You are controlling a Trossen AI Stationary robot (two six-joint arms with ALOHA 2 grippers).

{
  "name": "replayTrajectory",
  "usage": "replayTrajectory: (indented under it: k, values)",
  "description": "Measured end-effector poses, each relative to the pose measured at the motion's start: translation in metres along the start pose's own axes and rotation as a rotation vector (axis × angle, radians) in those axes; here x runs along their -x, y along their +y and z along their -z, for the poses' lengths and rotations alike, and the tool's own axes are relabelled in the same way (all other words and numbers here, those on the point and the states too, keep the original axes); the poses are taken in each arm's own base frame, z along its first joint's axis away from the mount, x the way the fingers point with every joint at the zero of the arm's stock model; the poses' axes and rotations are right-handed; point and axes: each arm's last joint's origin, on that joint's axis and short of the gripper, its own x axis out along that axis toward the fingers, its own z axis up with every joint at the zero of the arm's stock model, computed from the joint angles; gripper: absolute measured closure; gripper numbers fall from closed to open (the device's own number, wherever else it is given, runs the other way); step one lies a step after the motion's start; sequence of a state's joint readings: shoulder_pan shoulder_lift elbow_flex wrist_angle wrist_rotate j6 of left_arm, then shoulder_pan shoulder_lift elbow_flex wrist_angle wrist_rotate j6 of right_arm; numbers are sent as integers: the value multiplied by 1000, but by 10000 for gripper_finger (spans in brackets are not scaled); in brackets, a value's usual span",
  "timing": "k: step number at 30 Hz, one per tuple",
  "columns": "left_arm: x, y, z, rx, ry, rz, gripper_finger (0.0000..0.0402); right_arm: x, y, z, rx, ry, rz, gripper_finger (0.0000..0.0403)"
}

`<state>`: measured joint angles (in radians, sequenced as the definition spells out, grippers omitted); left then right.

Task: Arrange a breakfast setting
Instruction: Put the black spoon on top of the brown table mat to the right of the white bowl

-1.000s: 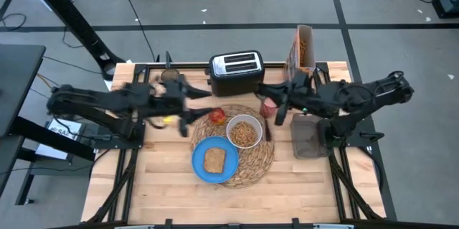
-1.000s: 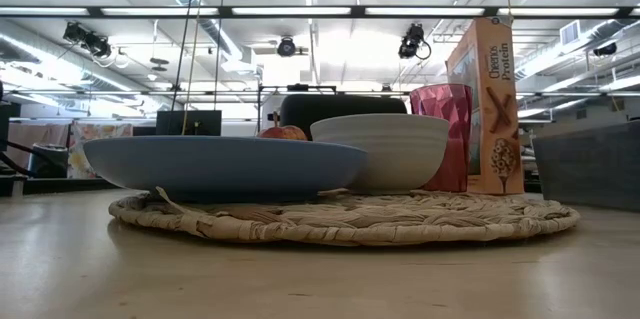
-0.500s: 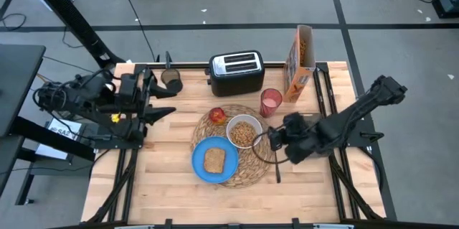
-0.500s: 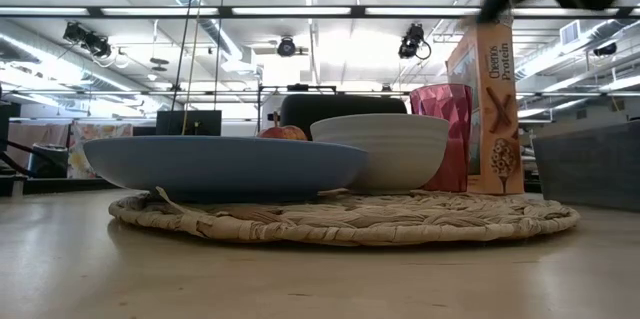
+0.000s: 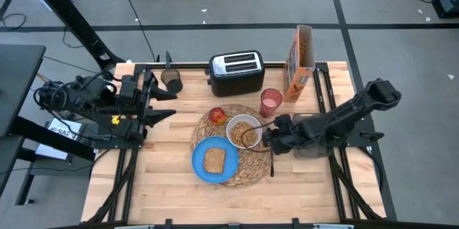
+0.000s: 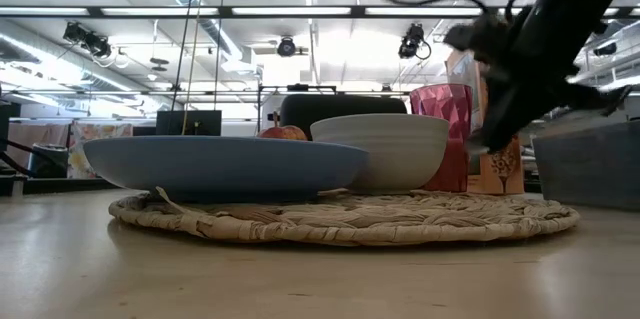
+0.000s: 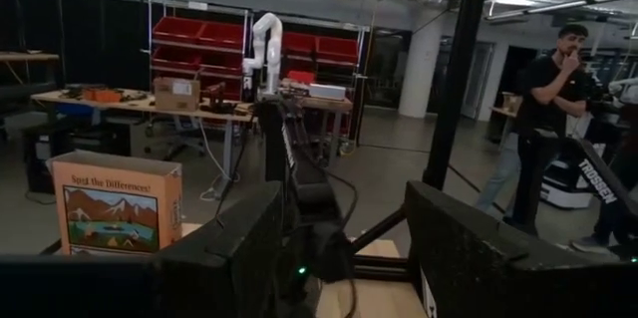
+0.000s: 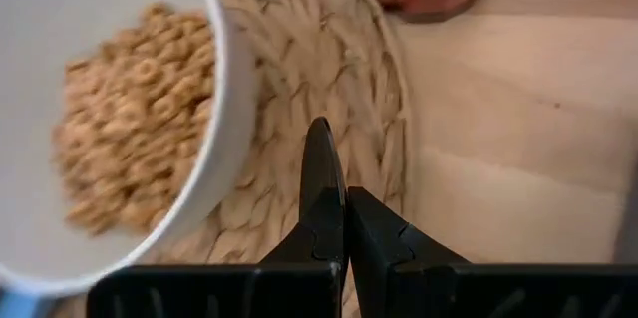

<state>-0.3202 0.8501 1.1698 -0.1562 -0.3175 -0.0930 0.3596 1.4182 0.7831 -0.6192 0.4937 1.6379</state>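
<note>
Setting, as I read it from my station:

1 woven placemat (image 5: 252,161), table centre. On it: 1 blue plate (image 5: 214,160) carrying 1 toast slice (image 5: 214,160); 1 white bowl (image 5: 244,131) of cereal; 1 red fruit (image 5: 217,115).
1 pink cup (image 5: 270,102), just off the mat's far edge, near the cereal box (image 5: 300,64).
1 spoon (image 5: 272,161), dark handle, held in the right gripper over the mat's right edge.
Right gripper (image 5: 269,140): above the mat beside the bowl, fingers pressed together; I see the spoon pinched.
Left gripper (image 5: 168,105): parked at the table's left edge, fingers spread, empty.
</note>
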Motion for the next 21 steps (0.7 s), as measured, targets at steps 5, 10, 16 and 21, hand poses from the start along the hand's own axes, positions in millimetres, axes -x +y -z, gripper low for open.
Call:
replayTrajectory:
  k: [5, 10, 16, 21]
  values:
    - [0, 0, 0, 19, 1, 1, 185, -17, -4, -7, -30, -8, 32, 395]
    - [0, 0, 0, 22, 4, 0, 185, -31, -2, -7, -29, -13, 39, 395]
    - [0, 0, 1, 22, 9, 0, 185, -39, 1, -3, -25, -4, 50, 395]
    - [0, 0, 2, 19, 16, -2, 185, -33, 4, -5, 4, -10, 54, 395]
